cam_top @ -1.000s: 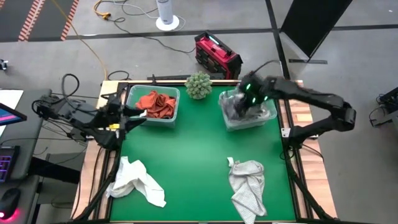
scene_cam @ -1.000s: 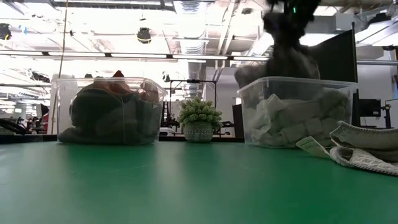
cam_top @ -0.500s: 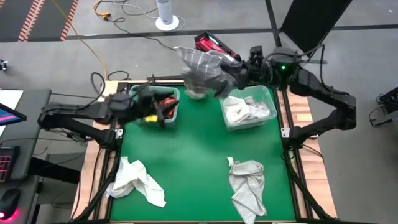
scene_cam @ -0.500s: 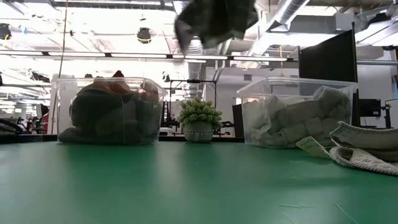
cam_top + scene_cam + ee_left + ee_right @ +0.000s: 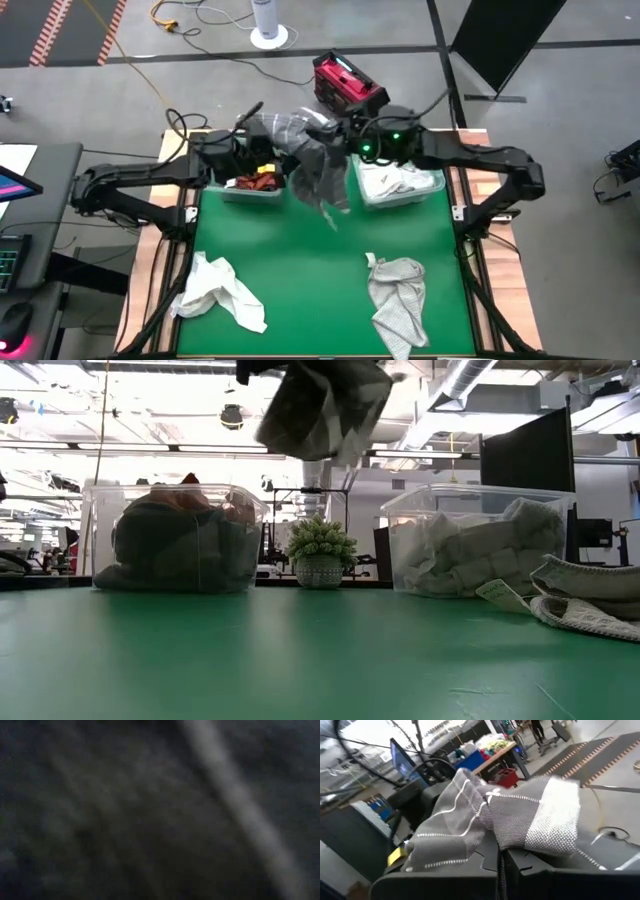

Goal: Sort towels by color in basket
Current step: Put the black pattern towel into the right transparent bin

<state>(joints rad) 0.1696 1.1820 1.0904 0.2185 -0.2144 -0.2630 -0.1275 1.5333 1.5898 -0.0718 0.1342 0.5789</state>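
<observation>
A dark grey plaid towel [image 5: 312, 165] hangs in the air between the two clear bins, high at the top of the low view [image 5: 320, 410]. My right gripper [image 5: 336, 140] is shut on it and comes in level from the right. My left gripper [image 5: 258, 150] is over the left bin [image 5: 240, 190], right beside the towel; dark cloth fills its wrist view [image 5: 150, 820]. The left bin holds rust-orange and dark towels [image 5: 175, 540]. The right bin [image 5: 430, 190] holds pale towels. My right gripper holds a bunched part of the plaid towel [image 5: 510, 837], which drapes over its fingers [image 5: 530, 870] and hides the place of contact. The fingers lie level, coming from the table's right. The towel hangs slack below and beside them, clear of bins and table.
A white towel [image 5: 215, 290] lies crumpled at the near left of the green table, and a white grid-lined towel [image 5: 398, 300] at the near right. A small potted plant [image 5: 320, 552] stands between the bins at the far edge. A red box [image 5: 348, 85] sits beyond the table.
My right gripper has lifted the plaid towel out of the right bin, swung up from pointing down to level, and carried it toward the table's left. The towel now hangs between the bins. My left gripper has moved right across the left bin toward the towel.
</observation>
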